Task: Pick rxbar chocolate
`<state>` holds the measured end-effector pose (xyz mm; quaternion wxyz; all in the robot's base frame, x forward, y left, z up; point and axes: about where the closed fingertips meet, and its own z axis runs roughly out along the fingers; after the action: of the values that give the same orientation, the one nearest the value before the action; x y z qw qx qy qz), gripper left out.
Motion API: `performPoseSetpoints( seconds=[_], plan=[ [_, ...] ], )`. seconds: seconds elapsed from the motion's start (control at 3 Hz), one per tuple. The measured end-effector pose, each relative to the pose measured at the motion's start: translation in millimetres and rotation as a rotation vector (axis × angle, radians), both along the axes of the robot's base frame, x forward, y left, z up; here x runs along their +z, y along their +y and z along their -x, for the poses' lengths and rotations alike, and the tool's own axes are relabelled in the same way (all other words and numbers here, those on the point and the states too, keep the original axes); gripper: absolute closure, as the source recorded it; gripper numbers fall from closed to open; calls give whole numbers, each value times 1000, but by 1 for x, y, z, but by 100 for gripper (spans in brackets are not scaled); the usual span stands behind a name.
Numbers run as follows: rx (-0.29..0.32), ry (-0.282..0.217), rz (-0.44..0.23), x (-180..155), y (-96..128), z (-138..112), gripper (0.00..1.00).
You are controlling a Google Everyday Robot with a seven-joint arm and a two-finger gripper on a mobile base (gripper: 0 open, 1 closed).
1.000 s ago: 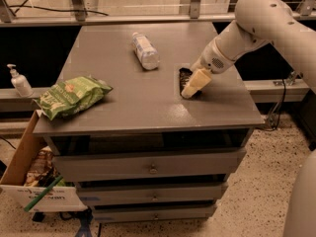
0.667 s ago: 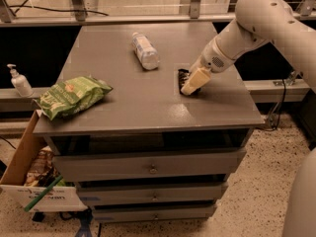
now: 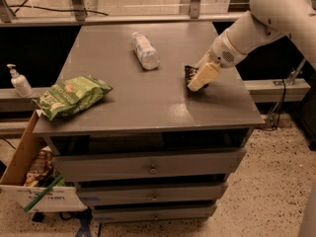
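Nearest, at the lower left of the frame, a cardboard box stands on the floor against the cabinet, with a green stick leaning out over its front. Beside it, across the bottom centre, are the grey drawers, stacked one above another under the worktop.

On the worktop's near left corner lies a green crinkled chip bag, one end reaching over the left edge. Left of it, off the worktop on a lower ledge, a small pump bottle stands upright.

Farther in, right of centre, my pincer is just above the worktop's surface, angled downward and to the left, its pale tip closed on the rxbar chocolate. The bar is held just above the worktop. Only its dark wrapper shows, peeping out at the left and beneath the tip, and the rest is hidden under me. My pincer is clenched on the bar. My white arm runs up from it to the upper right corner of the frame.

Farther still, at the upper centre, a clear water bottle lies on its side, well apart from the bar and from the chip bag. Its length runs toward the far edge.
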<state>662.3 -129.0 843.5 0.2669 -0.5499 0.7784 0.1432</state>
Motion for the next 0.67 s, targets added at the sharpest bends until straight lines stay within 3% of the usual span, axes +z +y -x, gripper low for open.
performPoseSetpoints(
  seconds=[0.33,0.67],
  plan=[
    [-4,-58,-40,45,-9,10,100],
    [11,-83,-93,86,-12,19,100]
  ],
)
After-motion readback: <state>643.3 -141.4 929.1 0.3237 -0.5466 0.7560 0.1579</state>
